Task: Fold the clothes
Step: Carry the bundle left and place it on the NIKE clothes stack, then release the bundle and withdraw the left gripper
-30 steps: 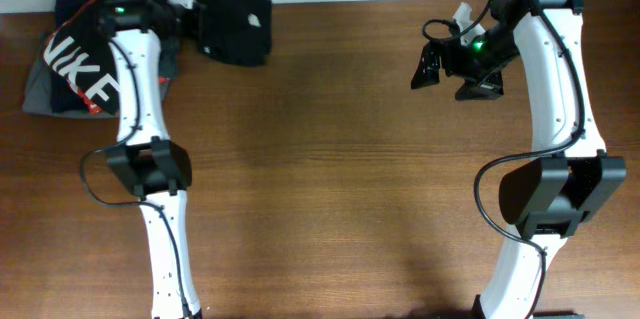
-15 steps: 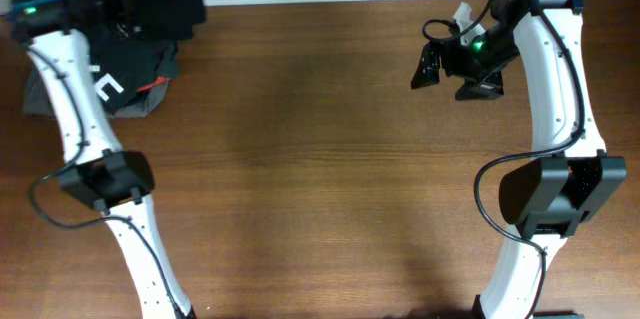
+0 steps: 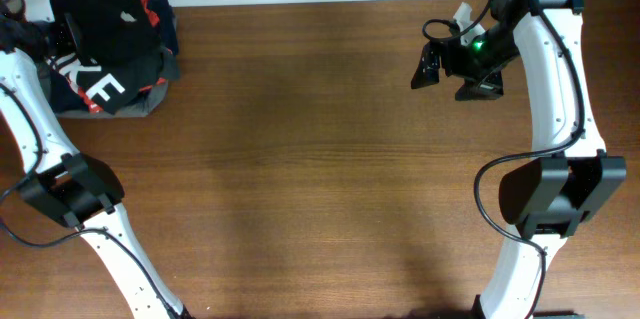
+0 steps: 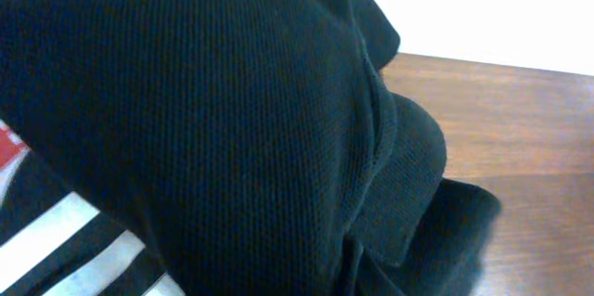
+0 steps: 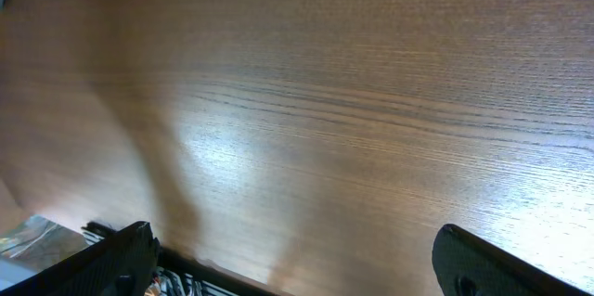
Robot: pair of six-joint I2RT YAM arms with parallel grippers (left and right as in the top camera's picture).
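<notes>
Here the left gripper (image 3: 66, 23) grasps a bunch of the black T-shirt (image 3: 112, 7), though its fingers are buried in the cloth. The shirt bulges out from that gripper in a crumpled heap, and its dark knit fills the left wrist view. Just beneath gripper and shirt lies a black-and-red garment (image 3: 100, 84) with white letters, touching the shirt. The right gripper (image 3: 450, 77) hangs released, jaws wide apart, over the wooden table (image 5: 325, 101), well apart from the shirt.
</notes>
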